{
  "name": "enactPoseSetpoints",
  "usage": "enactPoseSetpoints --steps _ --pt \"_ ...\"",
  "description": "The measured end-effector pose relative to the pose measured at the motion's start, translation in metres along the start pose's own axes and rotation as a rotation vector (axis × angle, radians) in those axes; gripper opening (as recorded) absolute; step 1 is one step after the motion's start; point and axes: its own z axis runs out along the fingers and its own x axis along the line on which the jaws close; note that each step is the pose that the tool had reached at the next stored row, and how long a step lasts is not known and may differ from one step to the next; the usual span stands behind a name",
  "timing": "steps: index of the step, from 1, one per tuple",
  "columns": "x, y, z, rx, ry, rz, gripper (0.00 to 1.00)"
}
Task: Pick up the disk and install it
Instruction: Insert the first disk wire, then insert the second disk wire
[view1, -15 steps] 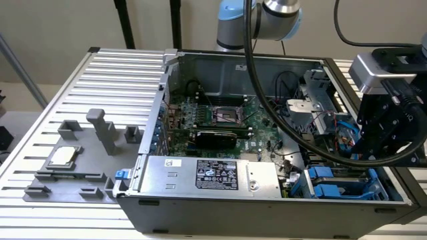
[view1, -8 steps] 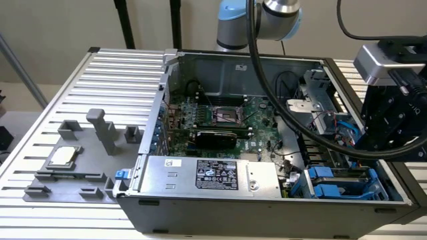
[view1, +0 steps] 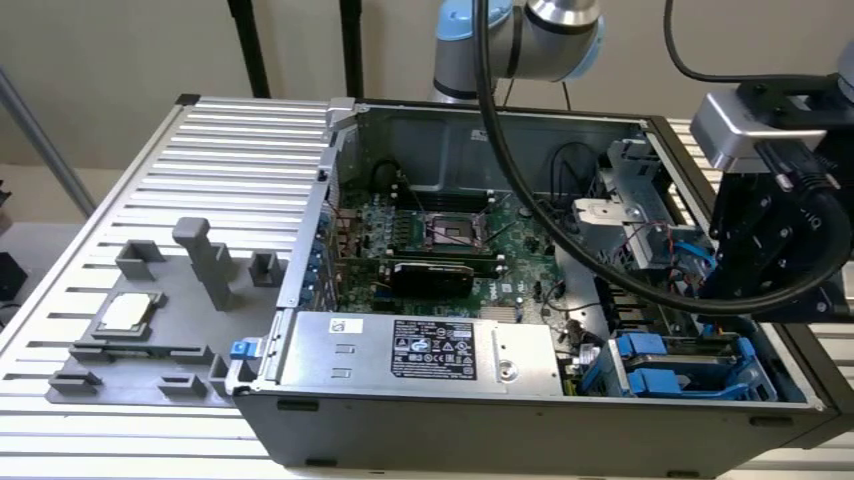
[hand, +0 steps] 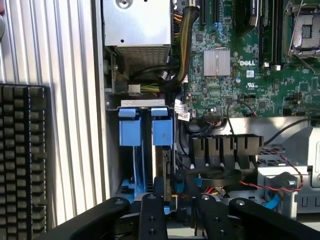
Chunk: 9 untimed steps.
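Ribbed aluminium table (view1: 240, 150), long parallel slats, pale and matte. On it, an open computer case (view1: 534, 425), dark grey sheet-metal box with its side panel off. Inside, flat on the floor of the case, a green motherboard (view1: 461, 235) crowded with chips, a bare square socket and black slots. Along the near edge, a boxy silver power supply (view1: 427, 350) with a black label, smooth and faintly reflective. Towards the exterior view's right, over the drive cage, the black arm head (view1: 781, 230), angular and matte, trailing a thick black cable (view1: 514, 180) that loops across the case. On the table at the exterior view's left, a grey plastic fixture (view1: 147, 340) with upright posts, carrying a small flat silver chip (view1: 127, 312). Beside the case in the wrist view, a black keyboard (hand: 22, 160). Standing on edge in the drive cage, just beside a second blue-railed carrier (hand: 130, 131): the disk (hand: 162, 131), its glossy blue rail end facing the camera. Directly above the cage, the gripper (hand: 181, 200), black fingers (hand: 152, 215) spread apart, pinching nothing. Crowding the gap beneath: black, red and blue wires.
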Motion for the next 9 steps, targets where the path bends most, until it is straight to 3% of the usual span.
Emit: enactPoseSetpoints --steps 9 --pt "-0.0042 0.005 0.0082 0.0005 0.0097 0.0 1.0"
